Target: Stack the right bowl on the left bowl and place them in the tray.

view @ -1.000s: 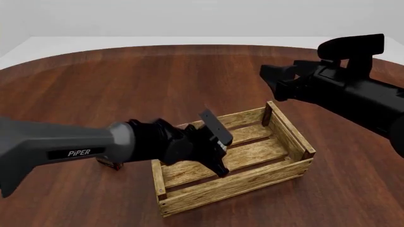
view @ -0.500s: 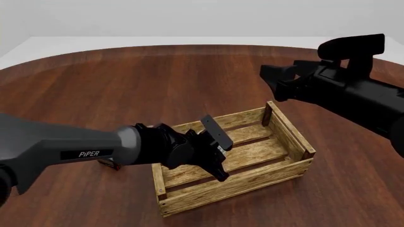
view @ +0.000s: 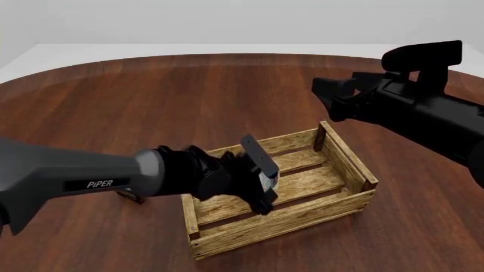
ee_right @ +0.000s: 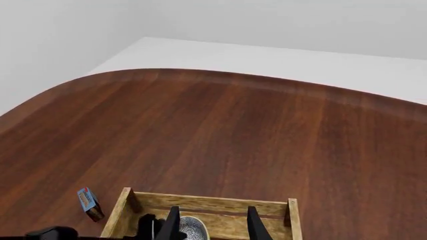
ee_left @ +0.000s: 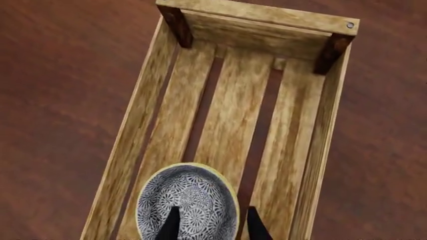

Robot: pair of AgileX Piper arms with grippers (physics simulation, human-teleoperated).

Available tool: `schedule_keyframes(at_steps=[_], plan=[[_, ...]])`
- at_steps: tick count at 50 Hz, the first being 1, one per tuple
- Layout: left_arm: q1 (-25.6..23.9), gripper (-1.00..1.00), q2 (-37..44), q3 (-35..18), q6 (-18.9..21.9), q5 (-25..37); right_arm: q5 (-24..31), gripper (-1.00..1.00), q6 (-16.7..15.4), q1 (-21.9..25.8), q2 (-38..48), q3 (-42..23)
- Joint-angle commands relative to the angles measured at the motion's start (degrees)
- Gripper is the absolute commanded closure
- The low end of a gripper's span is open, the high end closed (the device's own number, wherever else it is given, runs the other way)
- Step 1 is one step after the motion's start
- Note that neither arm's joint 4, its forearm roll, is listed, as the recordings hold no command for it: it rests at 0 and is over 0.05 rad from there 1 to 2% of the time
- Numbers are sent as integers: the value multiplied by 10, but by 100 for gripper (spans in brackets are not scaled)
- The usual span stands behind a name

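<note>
Since half a second ago, left gripper (view: 261,175) has shifted slightly, now a bowl edge shows beside its fingers; right arm unchanged. Left gripper sits low over the near-left part of the tray (view: 355,170), fingers parted astride the rim of a bowl (ee_left: 187,202), one finger inside it and one outside. Bowl is inside the tray, mouth facing up in the left wrist view, lacy blue-grey pattern and a pale yellowish rim visible. Cannot tell whether it is one bowl or two stacked, or whether it touches the slat floor. No other contents visible in the tray. Tray's long axis runs from near-left to far-right in the front view; dark corner posts stand upright. Left arm carries white lettering "PiPER" (view: 100,183). Right gripper (view: 332,97) hangs above the table (view: 189,96) beyond the tray's far-right end, fingers parted, holding nothing. Small blue box (ee_right: 87,202) stands on the table just left of the tray; its print is too small to read.
</note>
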Motion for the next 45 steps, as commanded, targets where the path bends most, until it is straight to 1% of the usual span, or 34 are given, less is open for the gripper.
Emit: schedule_keyframes(at_steps=[1,4,5,10,11,13,17,19,21,23,24,27,29,30,32,33,34,35,38,39,42,43,45], plan=[[6,-100,-22,1,7,4,1,-100,0,0,-2,0],[8,-100,-33,2,11,7,1,-100,-1,-1,-1,0],[13,-100,-38,4,19,4,1,-100,0,0,-1,0],[16,-100,-61,0,17,15,1,-100,-1,-1,-1,0],[20,-100,-78,4,27,12,1,-100,-1,-1,-1,0],[17,-100,-86,1,19,19,1,-100,-1,0,-1,0],[14,-100,-108,2,15,23,1,-100,-1,0,0,0],[27,-100,-129,4,29,16,0,-100,0,-1,1,0],[16,-100,-137,-1,10,25,0,-100,0,0,1,0],[25,-100,-146,-2,13,21,1,-100,-1,0,-1,0],[25,-100,-154,-3,5,21,1,-100,-1,0,-1,1],[28,-100,-165,-4,2,21,1,-100,0,-1,-1,0],[39,-100,-178,-5,2,18,1,-100,0,-2,-1,0],[49,-100,-187,0,9,9,1,-100,0,-2,-2,0],[85,-100,-201,6,24,-14,1,-100,-2,-3,-1,0],[90,-100,-207,9,16,-23,0,-100,-1,-3,1,0],[87,-100,-210,10,-2,-26,-2,-100,-2,-2,4,0],[92,-100,-213,13,-2,-33,-3,-100,-3,-2,7,0],[147,-100,-237,31,31,-83,-4,-100,-7,-4,11,0],[155,-100,-242,32,33,-87,-4,-100,-5,-3,10,0],[148,-100,-260,27,1,-80,-4,-100,-4,-9,10,-3],[162,-100,-268,34,14,-92,-2,-100,-4,-7,7,-2],[165,-100,-276,41,10,-101,0,-100,-6,-8,4,-1]])
